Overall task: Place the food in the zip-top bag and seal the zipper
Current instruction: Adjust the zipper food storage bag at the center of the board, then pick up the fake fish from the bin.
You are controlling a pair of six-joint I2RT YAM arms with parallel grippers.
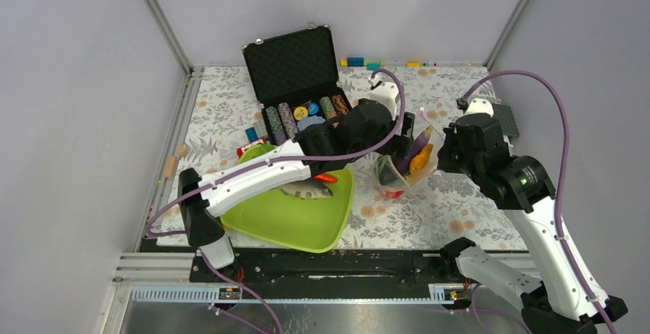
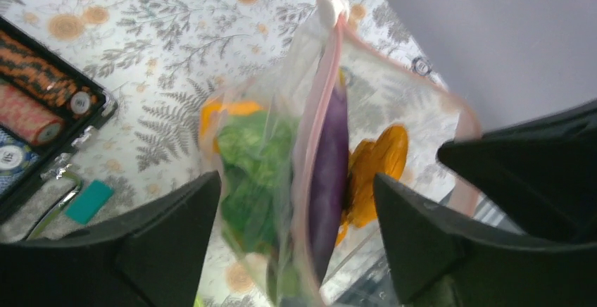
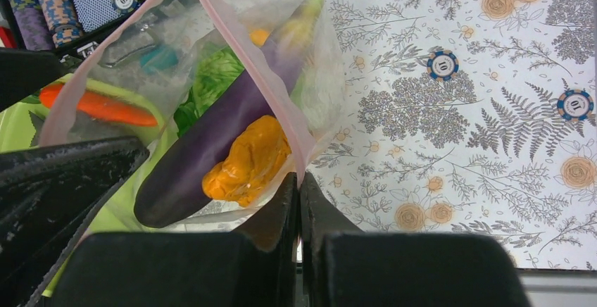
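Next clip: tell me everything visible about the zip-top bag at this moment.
The zip-top bag is clear, crinkly soft plastic with a pale pink zipper along its mouth, which gapes open, unsealed. It stands upright beside the green tray, apparently resting on the table. Inside it are a purple eggplant, a yellow pepper and green lettuce. The right gripper is shut on its rim. The left gripper straddles it, open.
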